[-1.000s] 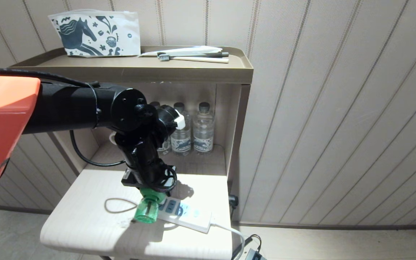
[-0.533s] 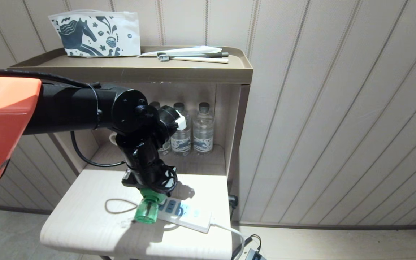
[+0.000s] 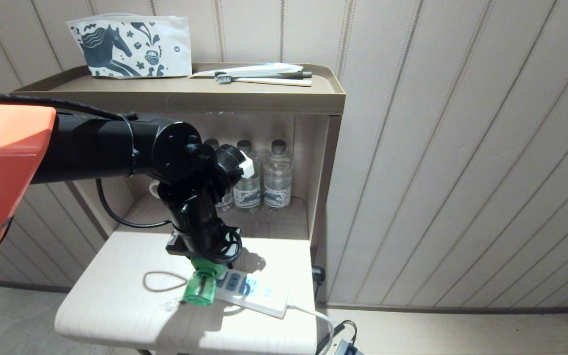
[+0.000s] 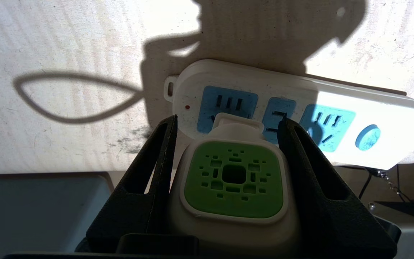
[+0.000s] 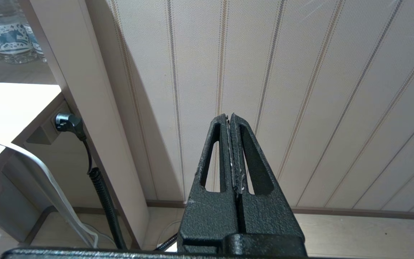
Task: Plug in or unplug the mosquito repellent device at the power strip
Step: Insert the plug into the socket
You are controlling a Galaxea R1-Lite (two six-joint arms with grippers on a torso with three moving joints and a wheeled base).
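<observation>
My left claw (image 4: 228,122) is clamped on the mosquito repellent device (image 4: 233,180), its two black fingers (image 4: 158,158) pressing the sides of the small white squarish head with the vented green top face. Only the left wrist view shows that grip; in the head view my own wrist and arm cover the left claw (image 3: 205,264), and only the translucent green bottle of the mosquito repellent device (image 3: 200,288) pokes out beneath it, toward the camera.

The wrist view also shows the device's head against the long white plastic power strip (image 4: 300,111), over the light-blue socket panel nearest the strip's closed end; I cannot tell whether the pins are seated. The head view places the power strip (image 3: 259,293) lying slantwise on the pale wood-grain surface (image 3: 116,301), its white cord (image 3: 313,315) running off the right edge.

Behind, on a recessed shelf, stand clear water bottles (image 3: 278,175).

My right claw (image 5: 230,122) appears only in its own wrist view, fingers pressed together on nothing, hanging beside the striped wall panel (image 5: 300,72).
</observation>
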